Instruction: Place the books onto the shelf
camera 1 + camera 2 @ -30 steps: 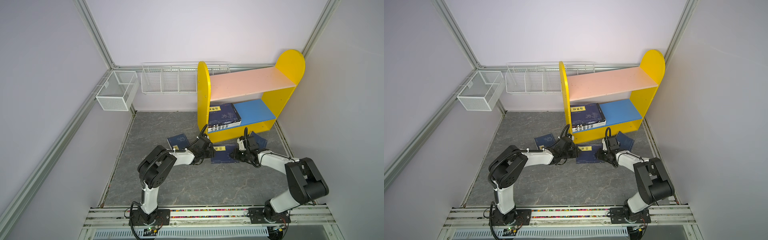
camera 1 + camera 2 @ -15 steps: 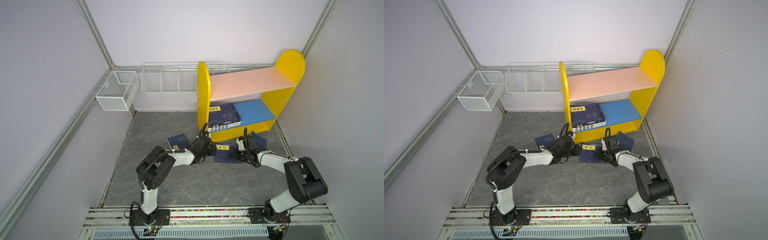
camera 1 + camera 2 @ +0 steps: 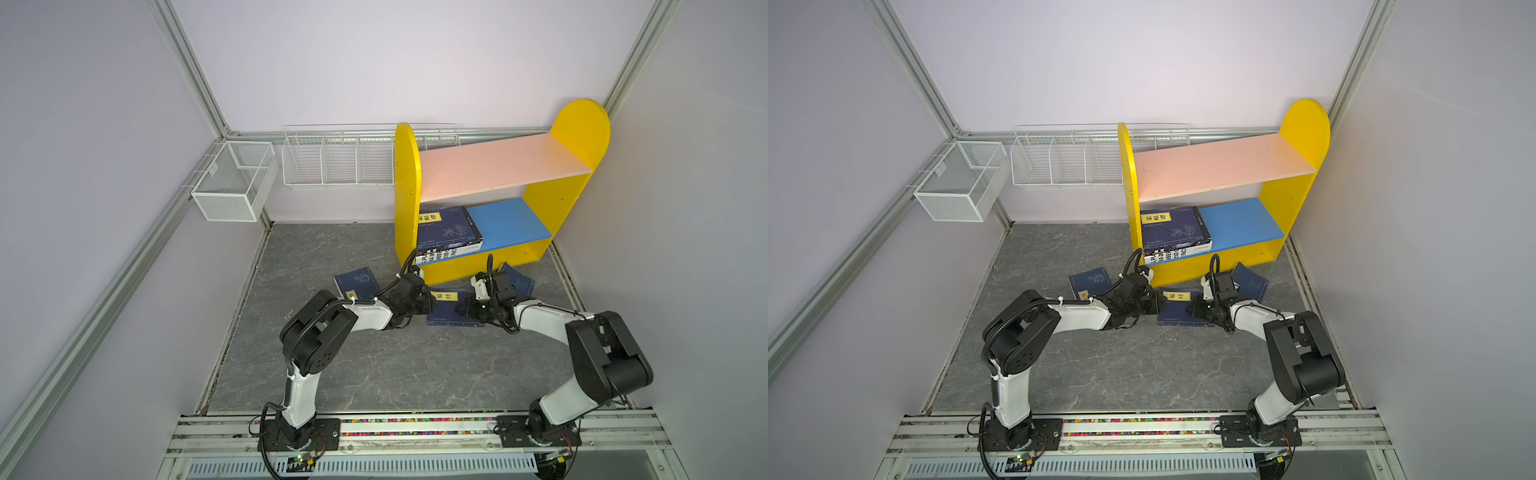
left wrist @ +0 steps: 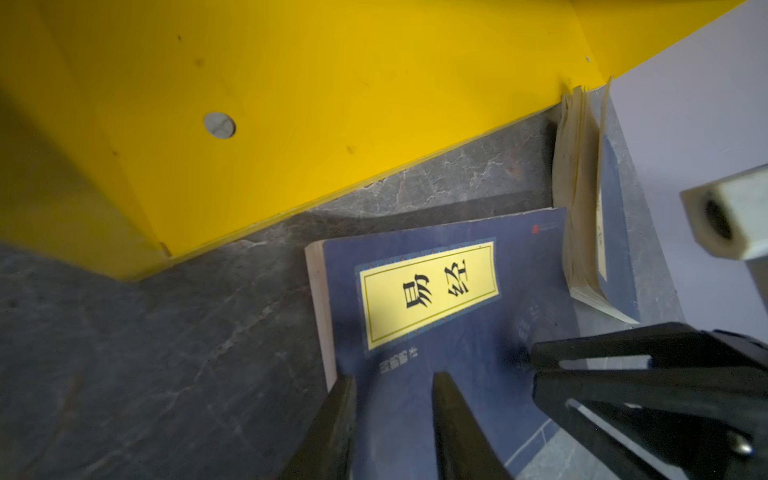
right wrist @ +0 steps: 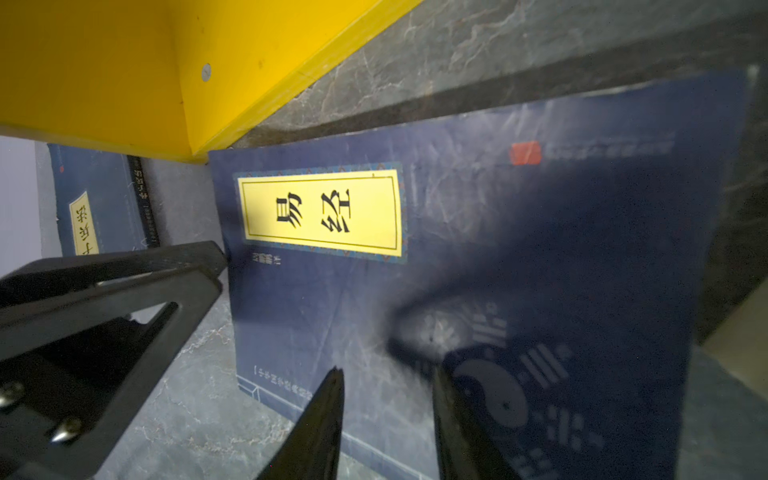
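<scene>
Now I'm bracing the navy book [image 3: 449, 311], lying on the floor [image 3: 374, 365] just before the shelf [image 3: 498, 166], between the left gripper [image 4: 394, 376] and right gripper [image 5: 386, 370], both sets of jaws slightly apart, clamping nothing, probably to stop it sliding.

Left floor book [image 3: 356, 281]: lower corner under left arm [image 3: 365, 318], frame centre.
Right floor book [image 3: 521, 282]: mostly behind right arm [image 3: 505, 291], right of centre.
White-and-blue book [image 3: 441, 255]: only lettered front strip shows, under navy book [image 3: 449, 228].
Small print [image 4: 398, 357] by label [image 4: 430, 291]: blurred, unreadable.
Wire basket [image 3: 338, 160]: right end partly behind shelf [image 3: 406, 187] panel.
</scene>
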Robot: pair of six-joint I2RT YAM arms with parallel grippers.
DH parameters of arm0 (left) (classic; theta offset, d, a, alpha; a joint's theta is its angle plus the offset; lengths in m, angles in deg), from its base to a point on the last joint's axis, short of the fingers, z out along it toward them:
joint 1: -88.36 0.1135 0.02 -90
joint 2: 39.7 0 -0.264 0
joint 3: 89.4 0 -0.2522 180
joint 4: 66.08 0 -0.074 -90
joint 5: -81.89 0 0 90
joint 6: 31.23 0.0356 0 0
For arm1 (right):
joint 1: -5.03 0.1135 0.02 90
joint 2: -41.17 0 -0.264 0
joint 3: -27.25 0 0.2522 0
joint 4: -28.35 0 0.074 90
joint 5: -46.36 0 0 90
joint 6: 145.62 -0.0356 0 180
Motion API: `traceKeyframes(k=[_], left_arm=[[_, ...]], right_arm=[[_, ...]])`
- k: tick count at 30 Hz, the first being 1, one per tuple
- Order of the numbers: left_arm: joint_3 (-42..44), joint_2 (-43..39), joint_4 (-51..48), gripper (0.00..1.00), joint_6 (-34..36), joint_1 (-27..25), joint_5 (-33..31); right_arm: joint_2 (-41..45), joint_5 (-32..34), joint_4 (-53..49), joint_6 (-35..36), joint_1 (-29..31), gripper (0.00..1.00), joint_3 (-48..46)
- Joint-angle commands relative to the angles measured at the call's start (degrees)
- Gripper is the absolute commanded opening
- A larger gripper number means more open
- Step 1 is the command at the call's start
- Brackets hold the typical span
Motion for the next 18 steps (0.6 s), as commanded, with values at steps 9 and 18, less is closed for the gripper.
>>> traceKeyframes(k=[9,18], left_arm=[[-0.66,-0.9,-0.62,0.42,1.14,0.16,-4.86],[-0.56,-0.1,-0.8,0.5,0.2,0.26,-4.79]], right_arm=[[2.1,3.08,-4.0,1.52,-0.59,0.4,0.93],[12.94,13.85,-10.14,4.56,-4.34,0.56,1.45]])
